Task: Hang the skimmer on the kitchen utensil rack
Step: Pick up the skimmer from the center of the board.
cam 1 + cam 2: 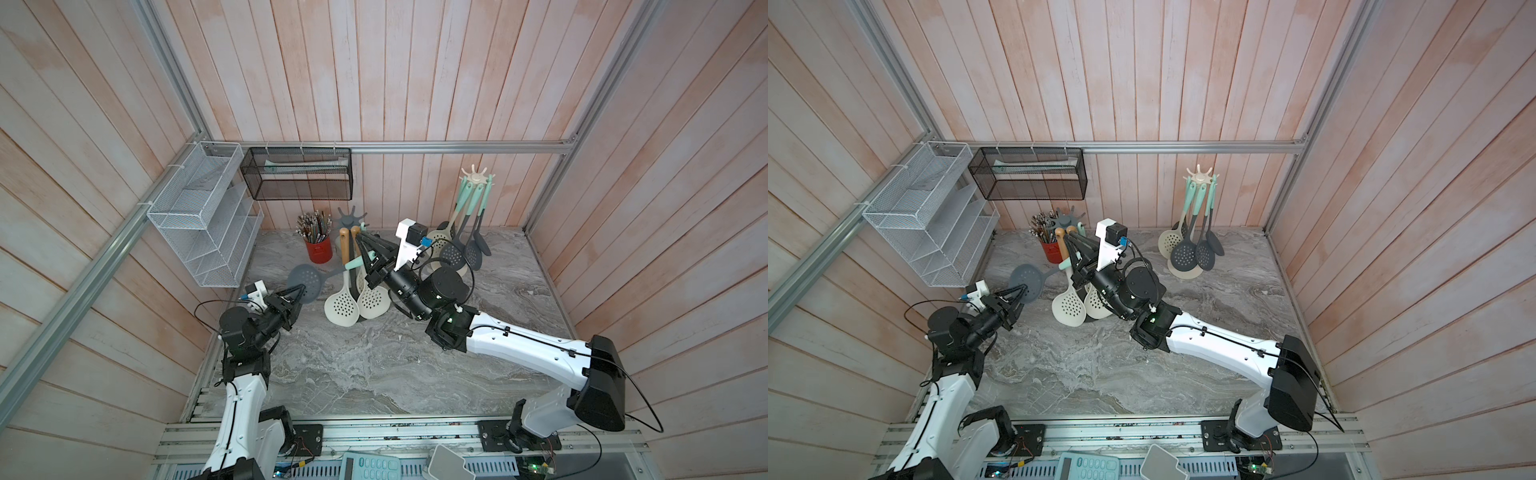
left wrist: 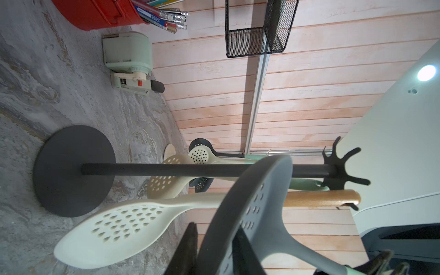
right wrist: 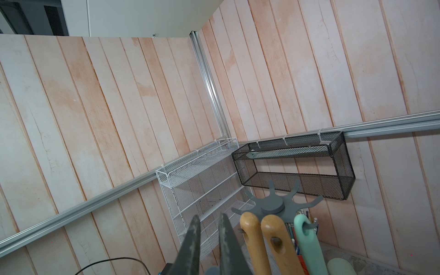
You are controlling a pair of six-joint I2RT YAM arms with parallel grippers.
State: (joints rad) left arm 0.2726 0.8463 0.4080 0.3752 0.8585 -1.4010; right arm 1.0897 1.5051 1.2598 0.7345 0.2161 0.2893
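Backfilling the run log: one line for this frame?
left gripper: straddles skimmer head, grip unclear | right gripper: shut on its handle | rack: skimmer not hung

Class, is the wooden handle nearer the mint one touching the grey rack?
Touching. Right wrist view: a prong of the grey rack passes through that wooden handle.
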